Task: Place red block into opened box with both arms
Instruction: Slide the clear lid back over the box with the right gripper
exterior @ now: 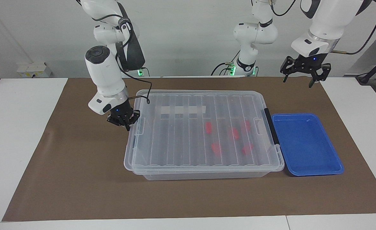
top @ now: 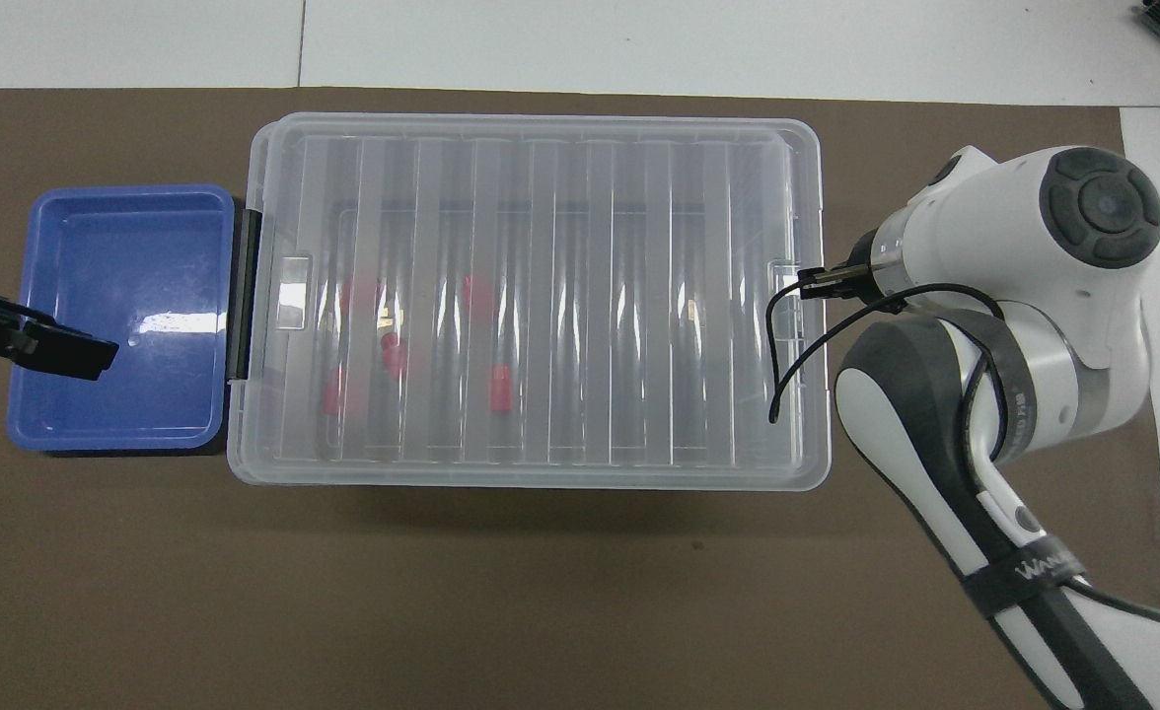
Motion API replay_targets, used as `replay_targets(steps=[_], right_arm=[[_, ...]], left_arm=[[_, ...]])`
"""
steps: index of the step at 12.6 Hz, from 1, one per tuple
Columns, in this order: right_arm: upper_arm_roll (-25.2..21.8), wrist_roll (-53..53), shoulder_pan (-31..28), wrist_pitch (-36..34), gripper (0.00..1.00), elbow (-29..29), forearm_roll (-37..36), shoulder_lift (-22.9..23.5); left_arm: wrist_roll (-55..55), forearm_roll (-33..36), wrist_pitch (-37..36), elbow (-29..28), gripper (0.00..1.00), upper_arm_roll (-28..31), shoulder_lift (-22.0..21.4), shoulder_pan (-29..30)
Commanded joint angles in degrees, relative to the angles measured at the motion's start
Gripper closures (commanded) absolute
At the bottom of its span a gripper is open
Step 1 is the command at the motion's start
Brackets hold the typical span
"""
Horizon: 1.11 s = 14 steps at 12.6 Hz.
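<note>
The clear box [exterior: 207, 175] lies lengthwise on the brown mat with its ribbed lid [exterior: 181, 134] squarely over it. Several red blocks [exterior: 208, 127] lie inside toward the black handle [exterior: 270, 127] and show through the lid [top: 580, 296] as red blocks [top: 503, 385]. My right gripper [exterior: 124, 119] is shut and low, right against the lid's end toward the right arm's end of the table, with the lid's edge between its fingertips. My left gripper [exterior: 301, 72] hangs open and empty high in the air; in the overhead view one of its fingers [top: 67, 345] shows over the blue tray.
An empty shallow blue tray [exterior: 306, 143] sits against the box's handle end, toward the left arm's end of the table. The brown mat [exterior: 79, 179] covers the table's middle, with white tabletop at both ends. The right arm's cable loops over the lid's corner.
</note>
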Motion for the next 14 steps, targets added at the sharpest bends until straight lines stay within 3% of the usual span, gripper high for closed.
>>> replay_targets(steps=[1,5,6,7,10,13,14], right_arm=[[0.2,0.4,-0.7,0.0,1.0,0.6,0.5,-0.7],[-0.1,1.1,-4.6,-6.3,1.0,0.0,0.6,-5.4],[-0.1,1.6,-6.1,-8.4,0.66,0.0,0.6,-6.6],[-0.2,3.3,-6.5,-10.2,0.03,0.1,0.6,-7.8],[-0.7,6.4,-7.3,-18.0,0.0,3.5,-0.6,-10.3],[-0.6,6.3,-9.3,-29.1,0.0,14.7,-0.8,-8.8],[-0.7,6.3,-9.3,-32.3,0.0,18.5,-0.8,-8.1]], left_arm=[[-7.5,-1.9,-0.9,0.5,0.0,-1.9,-0.5,0.9],[-7.3,-1.9,-1.0,0.3,0.0,-2.1,-0.9,1.9],[-7.4,-1.9,-1.2,0.2,0.0,-2.2,-0.9,1.9],[-7.5,-1.9,-1.1,0.2,0.0,-2.2,-0.8,2.0],[-7.6,-1.7,-1.1,0.9,0.0,-4.0,-0.7,2.1],[-7.8,-1.7,6.6,-6.8,0.0,-3.9,-3.6,2.5],[-7.7,-1.7,6.4,-6.5,0.0,-3.6,-3.6,2.5]])
